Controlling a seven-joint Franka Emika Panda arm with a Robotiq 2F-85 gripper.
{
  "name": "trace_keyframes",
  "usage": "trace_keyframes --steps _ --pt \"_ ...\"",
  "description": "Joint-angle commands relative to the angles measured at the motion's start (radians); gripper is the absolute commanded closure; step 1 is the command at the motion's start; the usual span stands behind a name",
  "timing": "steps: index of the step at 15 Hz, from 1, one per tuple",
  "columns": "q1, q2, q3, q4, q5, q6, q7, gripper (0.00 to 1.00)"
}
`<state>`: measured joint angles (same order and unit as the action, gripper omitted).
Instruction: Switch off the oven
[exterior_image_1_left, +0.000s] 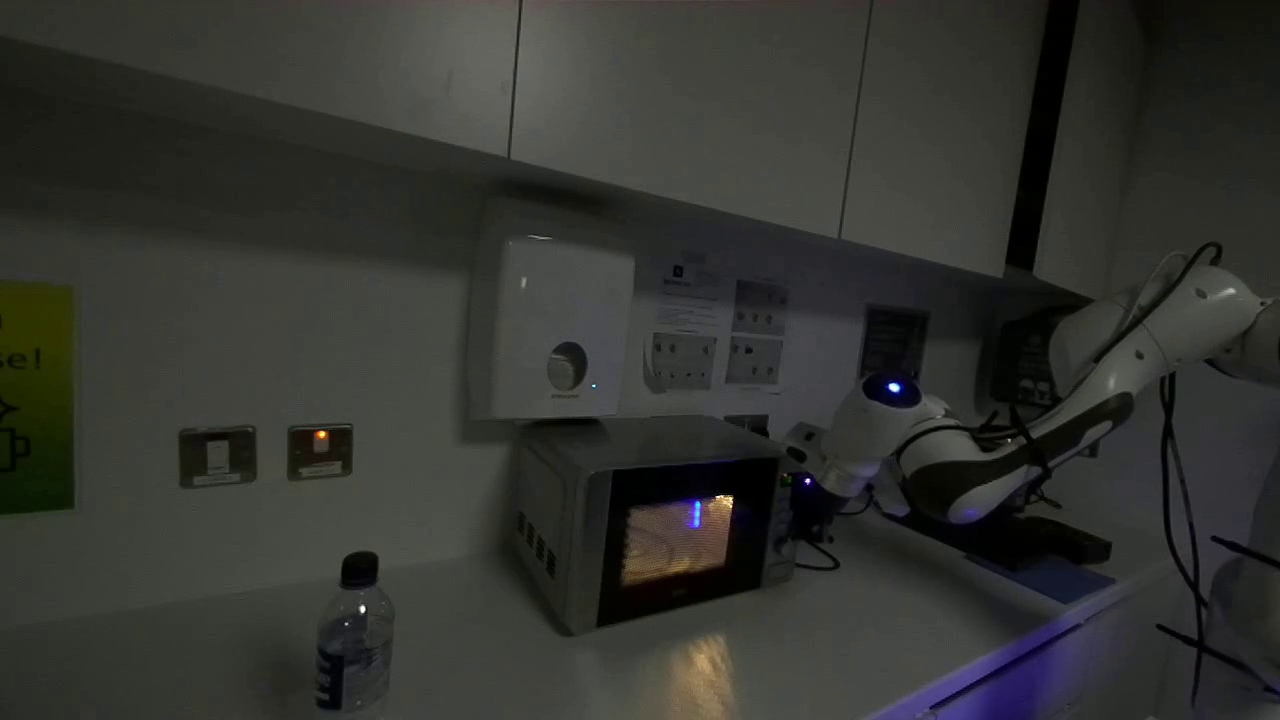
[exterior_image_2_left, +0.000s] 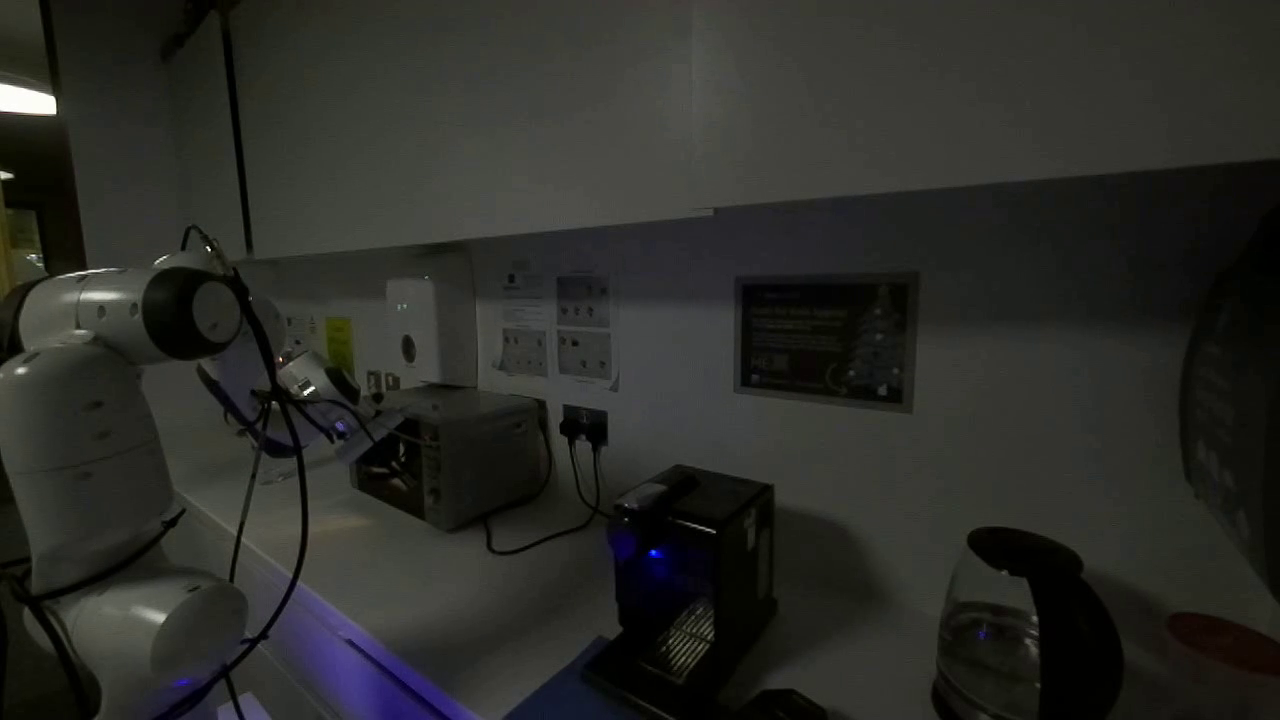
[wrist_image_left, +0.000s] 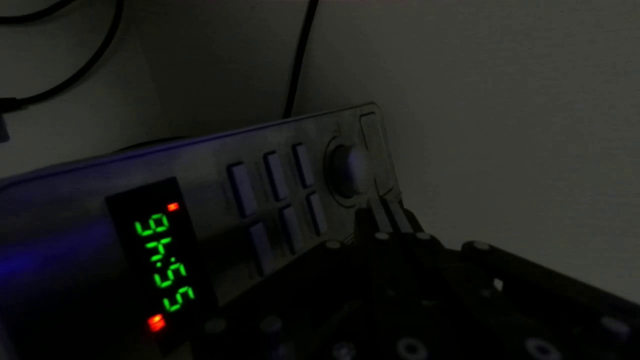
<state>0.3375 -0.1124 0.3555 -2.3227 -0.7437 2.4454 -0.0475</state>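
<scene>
The oven (exterior_image_1_left: 690, 535) is a grey box on the counter with a dark glass door and a lit, glowing window. It also shows in an exterior view (exterior_image_2_left: 485, 455). In the wrist view its control panel has a lit green display (wrist_image_left: 162, 260), several narrow buttons (wrist_image_left: 275, 175), a round dial (wrist_image_left: 350, 170) and a long bar button (wrist_image_left: 376, 152) at the panel's end. My gripper (wrist_image_left: 390, 212) is shut and empty, its fingertips together at the lower corner of the panel, by the bar button and dial. I cannot tell if they touch. In an exterior view the gripper (exterior_image_1_left: 812, 515) is dark before the panel.
A bottle (exterior_image_1_left: 355, 640) stands on the counter. A white wall box (exterior_image_1_left: 565, 330) hangs above the oven, under overhead cupboards (exterior_image_1_left: 680, 110). A black coffee machine (exterior_image_2_left: 695, 570) and a glass kettle (exterior_image_2_left: 1010, 640) stand further along. Plugs and cables (exterior_image_2_left: 585, 428) are at the wall.
</scene>
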Motion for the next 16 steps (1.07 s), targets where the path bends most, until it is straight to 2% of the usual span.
trace_keyframes --steps 1,4,5,16 --pt "-0.012 -0.023 -0.005 -0.026 -0.039 0.033 0.01 1.0" --pt "-0.009 -0.023 -0.007 -0.026 -0.014 0.035 -0.002 1.0" --pt "-0.002 -0.001 0.002 -0.003 0.002 -0.001 -0.003 0.99" --pt "-0.006 0.015 0.001 0.0 -0.027 -0.009 0.009 1.0"
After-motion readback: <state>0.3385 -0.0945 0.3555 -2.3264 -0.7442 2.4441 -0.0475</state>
